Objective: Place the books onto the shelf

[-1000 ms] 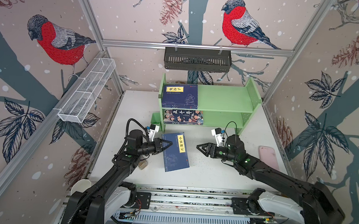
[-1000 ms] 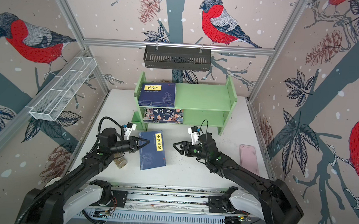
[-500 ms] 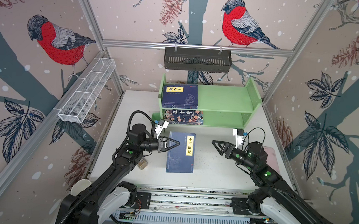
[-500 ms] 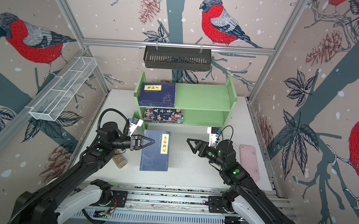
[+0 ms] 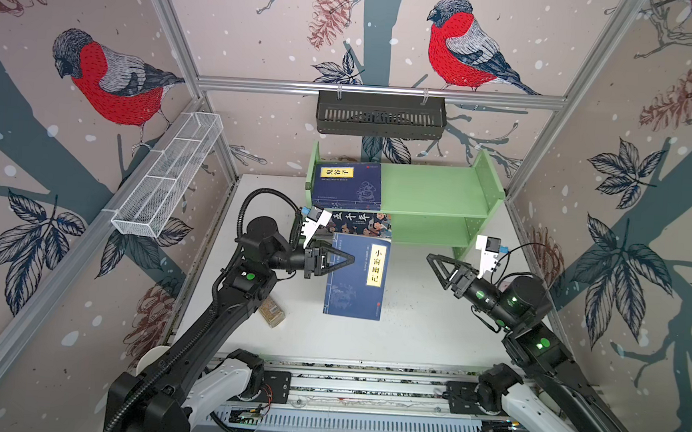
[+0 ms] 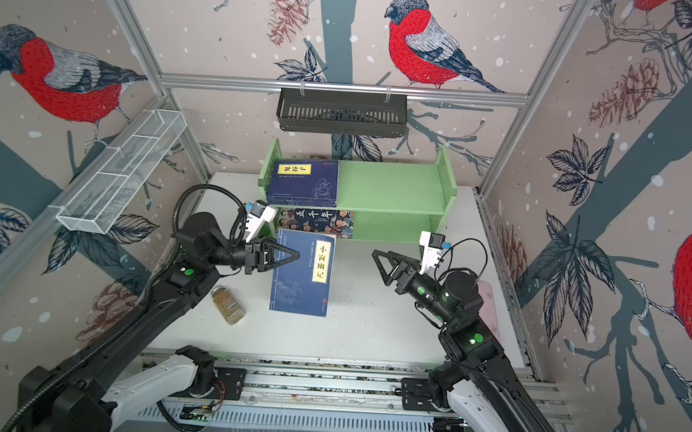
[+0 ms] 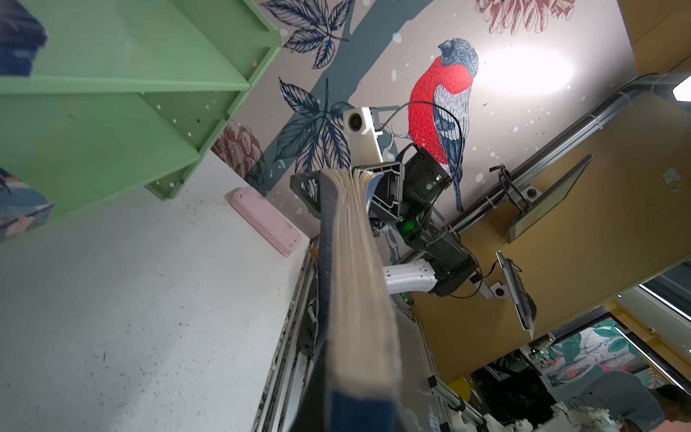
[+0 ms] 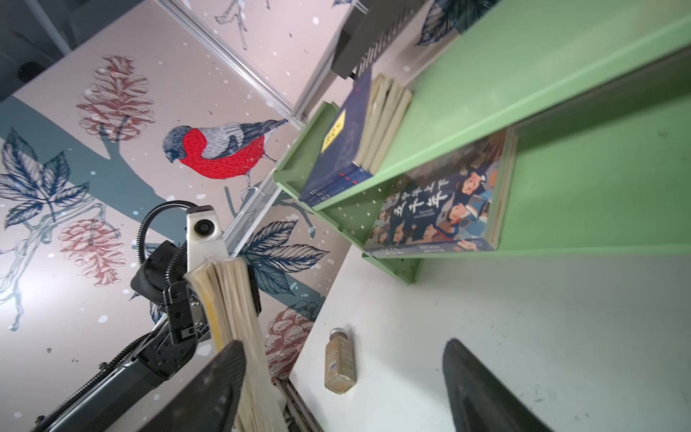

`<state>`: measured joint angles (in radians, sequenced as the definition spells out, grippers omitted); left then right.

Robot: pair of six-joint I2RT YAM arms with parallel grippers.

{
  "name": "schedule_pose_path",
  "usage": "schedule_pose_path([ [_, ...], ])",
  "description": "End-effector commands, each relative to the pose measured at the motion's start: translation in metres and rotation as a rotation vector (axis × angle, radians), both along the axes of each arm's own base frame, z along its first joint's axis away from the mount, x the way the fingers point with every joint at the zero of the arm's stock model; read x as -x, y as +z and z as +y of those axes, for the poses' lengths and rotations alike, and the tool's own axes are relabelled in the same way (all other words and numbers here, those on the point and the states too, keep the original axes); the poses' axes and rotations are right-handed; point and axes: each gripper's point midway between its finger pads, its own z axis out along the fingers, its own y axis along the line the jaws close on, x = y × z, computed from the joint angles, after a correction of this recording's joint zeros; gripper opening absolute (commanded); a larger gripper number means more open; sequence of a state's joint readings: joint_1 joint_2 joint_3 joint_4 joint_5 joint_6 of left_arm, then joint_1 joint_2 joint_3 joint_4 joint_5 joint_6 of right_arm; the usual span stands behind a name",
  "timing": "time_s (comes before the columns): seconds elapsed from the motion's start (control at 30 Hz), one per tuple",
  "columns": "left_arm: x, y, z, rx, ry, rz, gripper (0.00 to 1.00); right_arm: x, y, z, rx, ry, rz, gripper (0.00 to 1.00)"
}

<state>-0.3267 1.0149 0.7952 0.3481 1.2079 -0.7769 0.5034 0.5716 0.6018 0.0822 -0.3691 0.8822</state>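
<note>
Retreating open-jawed, right gripper (image 5: 436, 271) leaves left gripper (image 5: 347, 260) pinching thin navy-blue yellow-labelled paperback (image 5: 355, 292) by one edge, where it could slip.

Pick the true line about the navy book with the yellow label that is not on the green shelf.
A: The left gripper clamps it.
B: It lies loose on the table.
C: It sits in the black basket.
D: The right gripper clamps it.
A: the left gripper is shut on the left edge of the navy book, while the right gripper stands open and apart from it.
</note>
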Motion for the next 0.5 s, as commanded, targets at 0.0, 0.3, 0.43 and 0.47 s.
schedule_pose_path([
  [0.0,-0.018,0.049,0.003,0.088,0.086,-0.09,0.0,0.005,0.032,-0.003,-0.033,-0.003,-0.09,0.86],
  [0.3,-0.077,0.126,0.032,0.238,0.32,-0.091,0.0,0.014,0.074,0.022,-0.14,0.116,-0.17,0.87],
  [0.43,-0.102,0.133,0.05,0.277,0.433,-0.043,0.0,0.01,0.081,0.057,-0.075,0.164,-0.184,0.87],
  [0.47,-0.108,0.132,0.054,0.285,0.458,-0.029,0.0,0.011,0.084,0.068,-0.061,0.189,-0.196,0.87],
])
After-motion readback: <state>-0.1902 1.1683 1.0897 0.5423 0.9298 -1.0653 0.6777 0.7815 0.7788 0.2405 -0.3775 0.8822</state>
